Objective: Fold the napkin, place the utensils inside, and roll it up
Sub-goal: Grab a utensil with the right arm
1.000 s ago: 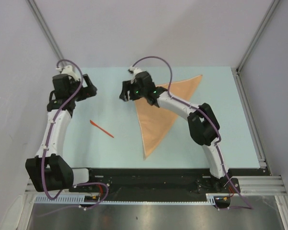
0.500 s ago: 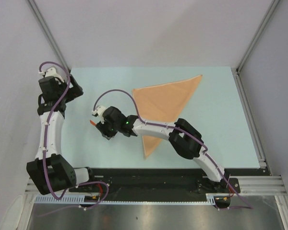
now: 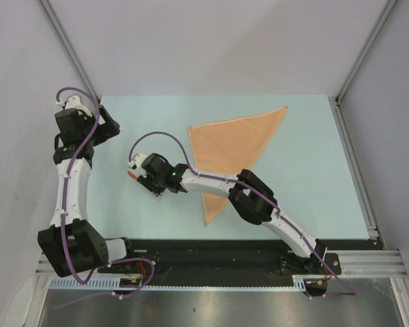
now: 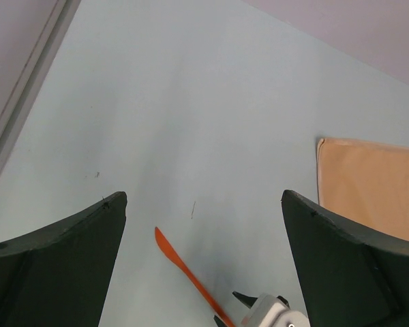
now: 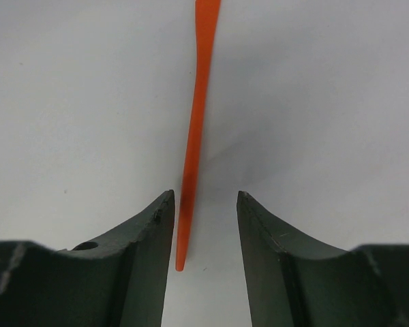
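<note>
The peach-orange napkin (image 3: pixel 235 144) lies folded into a triangle on the table, its narrow tip pointing to the near edge; its corner also shows in the left wrist view (image 4: pixel 371 187). The orange-red utensil (image 5: pixel 196 129) lies flat on the table. My right gripper (image 5: pixel 203 199) is open and low over it, with the handle end between the jaws, close to the left finger. In the top view this gripper (image 3: pixel 155 190) covers most of the utensil (image 3: pixel 131 174). My left gripper (image 3: pixel 111 129) is open and empty at the far left, above the table, and sees the utensil (image 4: pixel 180 264).
The pale blue table (image 3: pixel 293 197) is bounded by metal frame rails at the left and right and a black base strip at the near edge. The right arm's forearm lies across the napkin's lower part.
My right gripper left the napkin's left corner and swung down-left to straddle the utensil's handle. My left gripper drew back to the far left and has held still since.
</note>
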